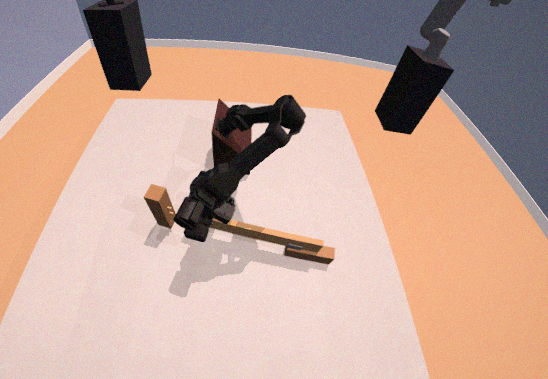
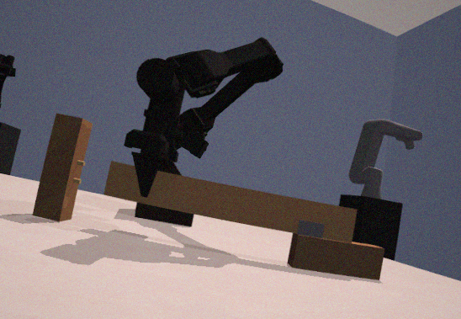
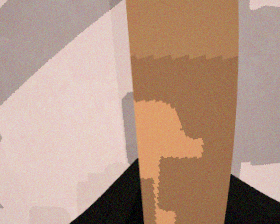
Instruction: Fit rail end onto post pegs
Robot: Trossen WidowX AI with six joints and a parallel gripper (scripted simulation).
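The wooden rail [image 1: 265, 233] [image 2: 235, 204] [image 3: 186, 30] is raised off the table at its near end and looks close to level. Its far end sits in the grey bracket [image 1: 295, 247] [image 2: 310, 228] on the footboard block [image 1: 310, 256] [image 2: 336, 258]. My gripper [image 2: 147, 184] [image 3: 168, 165] is shut on the rail near its near end, one finger on each side. The post [image 1: 160, 207] [image 2: 59, 167] stands upright to the left, its two pegs [image 1: 170, 210] [image 2: 79, 172] facing the rail. A gap separates pegs and rail end, which are at about the same height in the exterior view. The holes are hidden.
My arm [image 1: 260, 154] [image 2: 164, 103] reaches over the rail from its base behind. A dark reddish panel [image 1: 241, 139] stands by the arm's base. Two black pedestals [image 1: 120, 47] [image 1: 415, 92] with other arms stand farther back, off the pale mat [image 1: 200, 337].
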